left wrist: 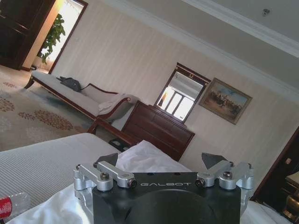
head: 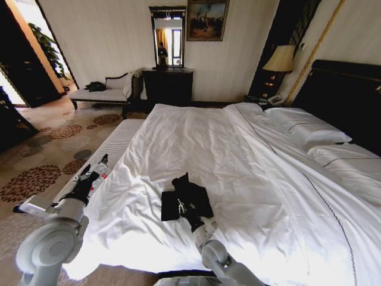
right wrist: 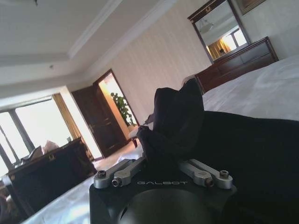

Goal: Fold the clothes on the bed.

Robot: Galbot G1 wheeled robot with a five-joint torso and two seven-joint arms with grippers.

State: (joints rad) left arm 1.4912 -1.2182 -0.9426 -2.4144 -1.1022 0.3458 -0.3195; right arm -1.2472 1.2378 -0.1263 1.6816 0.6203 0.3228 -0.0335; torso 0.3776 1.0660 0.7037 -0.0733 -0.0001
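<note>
The clothes are one black T-shirt, bunched on the white sheet of the bed near its front edge. My right gripper is moving over the shirt. In the right wrist view my right gripper is shut on a fold of the black fabric, which stands up in a peak above the fingers. My left gripper hovers off the bed's left edge, away from the shirt. In the left wrist view my left gripper is open with nothing between its fingers.
A small red-and-white bottle lies by my left gripper on a striped white pad beside the bed. White pillows and a dark headboard are at the right. A chaise bench and a dark dresser stand by the far wall.
</note>
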